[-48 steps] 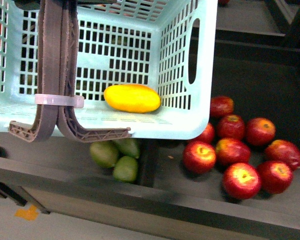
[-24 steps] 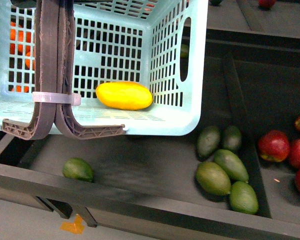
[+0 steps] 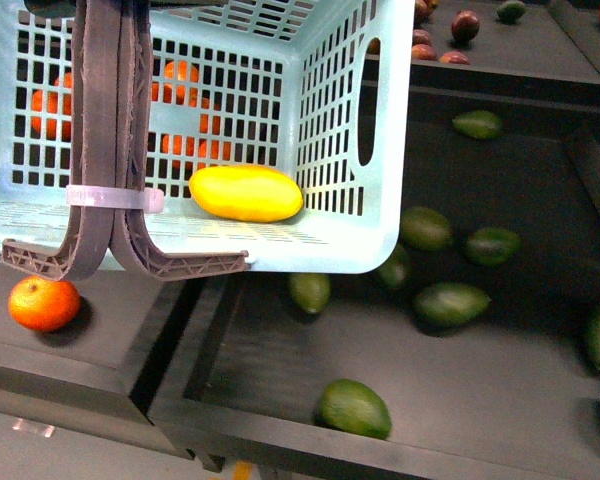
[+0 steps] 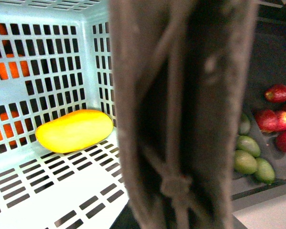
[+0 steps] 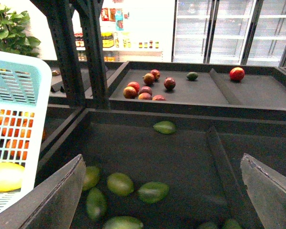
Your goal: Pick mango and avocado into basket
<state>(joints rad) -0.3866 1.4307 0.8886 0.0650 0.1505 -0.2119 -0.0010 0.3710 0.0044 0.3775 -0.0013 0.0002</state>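
Note:
The pale teal basket (image 3: 380, 215) hangs tilted in the upper left of the front view, carried by its two brown handles (image 3: 105, 150). My left gripper is shut on those handles; they fill the left wrist view (image 4: 181, 114) and hide the jaws. The yellow mango (image 3: 245, 193) lies on the basket floor, also seen from the left wrist (image 4: 74, 130). Several green avocados lie loose in the dark bin below, one avocado (image 3: 354, 408) nearest the front edge. My right gripper (image 5: 162, 195) is open in front of that bin, touching nothing.
An orange (image 3: 44, 303) sits in the neighbouring bin on the left, with more oranges behind the basket wall. Red fruit (image 5: 145, 88) lies on the upper shelf. Black shelf posts (image 5: 93, 52) stand beside the basket. Red apples (image 4: 276, 124) lie further right.
The shelf has slid rightwards in the front view: the red apples have left it, the avocado bin now fills it and an orange appears at the left. Basket and mango keep their place.

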